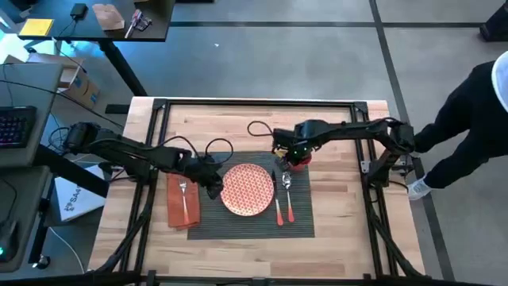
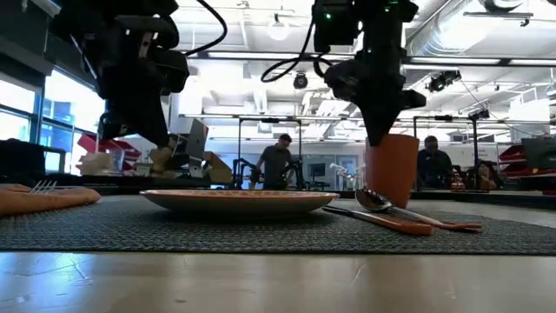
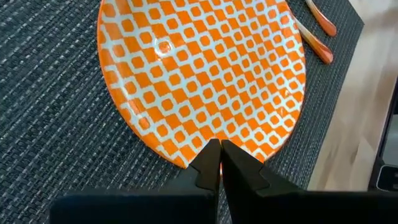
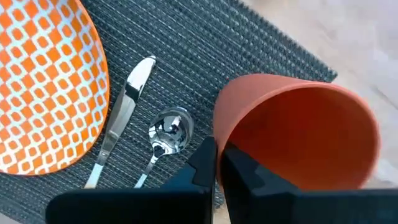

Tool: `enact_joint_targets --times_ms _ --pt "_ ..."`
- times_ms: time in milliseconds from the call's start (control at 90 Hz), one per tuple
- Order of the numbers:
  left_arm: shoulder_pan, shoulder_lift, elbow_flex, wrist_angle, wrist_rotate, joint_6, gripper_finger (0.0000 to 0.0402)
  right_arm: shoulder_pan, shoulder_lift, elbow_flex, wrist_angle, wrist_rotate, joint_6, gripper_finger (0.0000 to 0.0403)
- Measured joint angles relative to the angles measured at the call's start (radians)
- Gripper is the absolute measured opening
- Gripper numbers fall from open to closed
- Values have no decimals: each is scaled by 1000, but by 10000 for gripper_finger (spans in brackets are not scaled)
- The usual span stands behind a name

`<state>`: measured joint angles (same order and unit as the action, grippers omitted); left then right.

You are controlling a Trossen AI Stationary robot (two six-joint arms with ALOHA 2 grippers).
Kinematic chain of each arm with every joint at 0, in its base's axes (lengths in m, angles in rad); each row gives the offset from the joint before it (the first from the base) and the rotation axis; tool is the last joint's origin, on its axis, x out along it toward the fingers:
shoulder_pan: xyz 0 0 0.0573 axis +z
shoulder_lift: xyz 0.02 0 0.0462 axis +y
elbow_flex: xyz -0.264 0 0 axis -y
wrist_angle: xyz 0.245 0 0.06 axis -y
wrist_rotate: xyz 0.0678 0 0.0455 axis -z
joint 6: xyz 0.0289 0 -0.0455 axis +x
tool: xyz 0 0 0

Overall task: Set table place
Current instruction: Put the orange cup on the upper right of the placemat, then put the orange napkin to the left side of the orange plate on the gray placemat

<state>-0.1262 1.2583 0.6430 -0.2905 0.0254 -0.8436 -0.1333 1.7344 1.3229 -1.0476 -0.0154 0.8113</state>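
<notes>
The red cup (image 4: 298, 134) stands on the placemat's (image 1: 250, 224) far right corner, just beyond the spoon (image 4: 166, 138) and knife (image 4: 124, 109). My right gripper (image 4: 216, 163) pinches its rim, one finger inside and one outside. If I pull away before letting go, the cup tips onto the cutlery. My left gripper (image 3: 219, 163) hovers at the left rim of the patterned plate (image 3: 202, 78), fingers closed on nothing — drop lower and it nudges the plate toward the knife.

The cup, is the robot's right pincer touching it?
Touching. In the right wrist view the right pincer is closed on the rim of the cup, one finger inside and one outside. The low view shows it reaching down into the cup too.
</notes>
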Motion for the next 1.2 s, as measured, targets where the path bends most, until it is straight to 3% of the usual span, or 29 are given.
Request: enact_joint_targets --times_ms 211,456,644,1022,1200 --pt "-1 0 0 -1 73 11 20 17 -1 -28 66 -1 0 19" --pt "-1 0 0 -68 204 -51 80 16 1 -24 63 12 -1 122" --pt "-22 0 0 -305 228 -197 81 16 1 43 -5 25 -32 176" --pt "-116 0 -39 -337 220 -429 77 16 0 173 -39 155 -87 185" --pt "-150 0 -70 -290 179 -478 77 16 0 181 -37 165 -112 185"
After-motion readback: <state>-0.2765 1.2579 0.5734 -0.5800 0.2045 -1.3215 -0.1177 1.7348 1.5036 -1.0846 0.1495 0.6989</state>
